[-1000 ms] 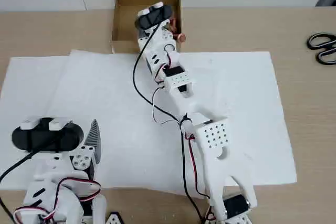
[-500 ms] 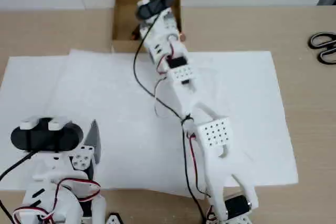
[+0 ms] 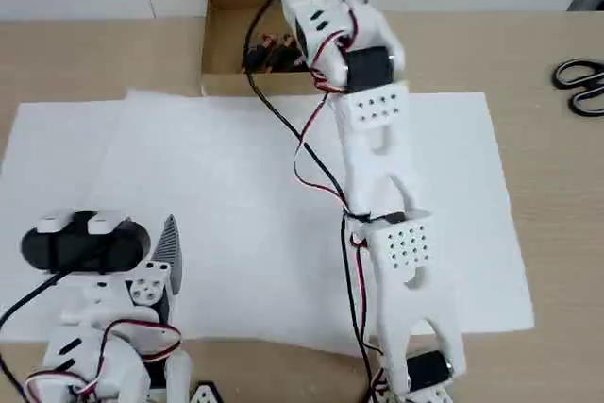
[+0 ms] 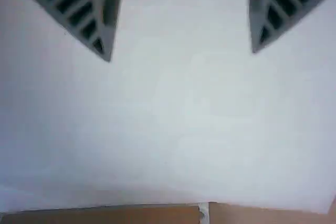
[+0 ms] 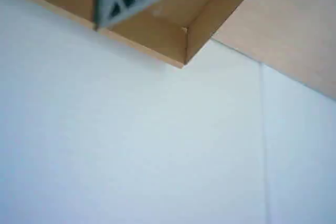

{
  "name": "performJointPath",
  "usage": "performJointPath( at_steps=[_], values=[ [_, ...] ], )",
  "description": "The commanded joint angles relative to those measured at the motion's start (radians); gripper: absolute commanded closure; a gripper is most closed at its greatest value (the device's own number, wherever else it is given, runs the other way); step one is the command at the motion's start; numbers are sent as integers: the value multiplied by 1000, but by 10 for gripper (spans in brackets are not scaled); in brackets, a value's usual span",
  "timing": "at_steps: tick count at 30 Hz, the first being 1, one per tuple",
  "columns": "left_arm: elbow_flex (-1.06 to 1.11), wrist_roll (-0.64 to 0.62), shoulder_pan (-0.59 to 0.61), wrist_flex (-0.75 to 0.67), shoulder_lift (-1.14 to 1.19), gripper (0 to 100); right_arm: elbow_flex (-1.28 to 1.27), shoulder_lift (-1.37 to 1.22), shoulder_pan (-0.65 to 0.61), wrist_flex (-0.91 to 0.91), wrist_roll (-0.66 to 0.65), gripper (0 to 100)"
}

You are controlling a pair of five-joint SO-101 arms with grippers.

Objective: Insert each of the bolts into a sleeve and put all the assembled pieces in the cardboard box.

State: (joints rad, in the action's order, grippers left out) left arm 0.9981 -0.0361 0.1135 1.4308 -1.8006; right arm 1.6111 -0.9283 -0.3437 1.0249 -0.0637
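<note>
Right wrist view: box (image 5: pixel 220 4) beneath jaws

Right arm (image 3: pixel 406 244), 5 o'clock: white printed links, perforated plates, black servos, red and black cables. Left arm (image 3: pixel 99 337), 7 o'clock: white, black oval housing, red wiring. Left gripper (image 4: pixel 179 52): grey ribbed triangular fingers (image 4: pixel 79 9).

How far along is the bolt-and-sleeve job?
Done: dark and copper assembled pieces lie in the cardboard box. In hand: nothing that I can see. The left gripper is open over the white sheet with nothing between its fingers, and the right arm hangs over the box. Left: probably little, since I spot no loose bolt or sleeve on the sheet.
</note>
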Motion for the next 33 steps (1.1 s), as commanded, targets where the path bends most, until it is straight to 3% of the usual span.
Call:
performJointPath(
  at_steps=[1,9,26,33],
  values=[
    [-21,5,-5,3,-5,840,78,166,-2,228,-14,775],
    [-21,5,-3,3,-6,840,71,588,-28,653,-12,775],
    [-21,5,0,23,-20,840,63,1265,-7,661,-15,775],
    [-21,5,0,23,-20,840,-189,1497,305,661,-15,775]
  ],
)
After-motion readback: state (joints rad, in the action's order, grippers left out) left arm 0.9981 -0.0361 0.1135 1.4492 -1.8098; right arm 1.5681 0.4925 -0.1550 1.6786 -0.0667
